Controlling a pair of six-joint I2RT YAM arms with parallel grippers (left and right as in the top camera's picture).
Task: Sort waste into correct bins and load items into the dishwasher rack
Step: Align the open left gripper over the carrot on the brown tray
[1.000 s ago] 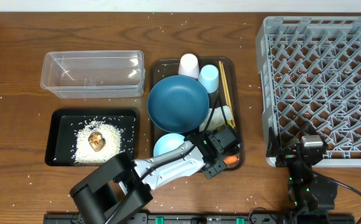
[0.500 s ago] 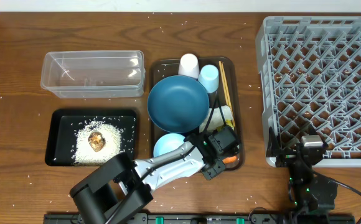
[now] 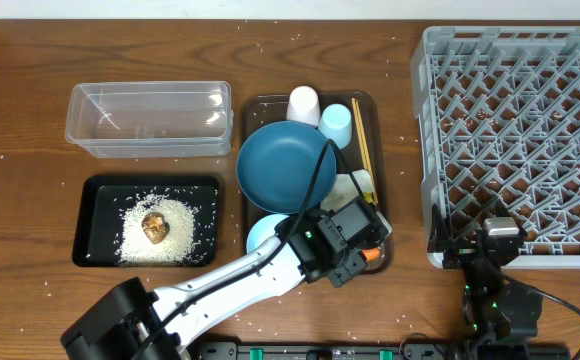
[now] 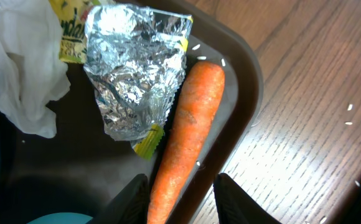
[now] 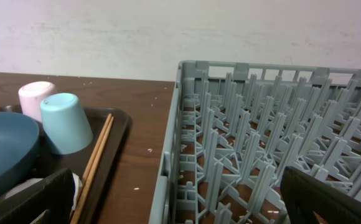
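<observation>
Many rice grains [image 4: 350,106] dot the wooden table [image 4: 317,74]; pale wall [image 5: 168,28] behind.

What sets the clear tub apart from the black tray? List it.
The clear tub is see-through and deep-walled; the black tray is opaque and shallow. The clear tub looks empty; the black tray holds white rice and a brown lump. Both are rectangular, left of the brown tray.
</observation>
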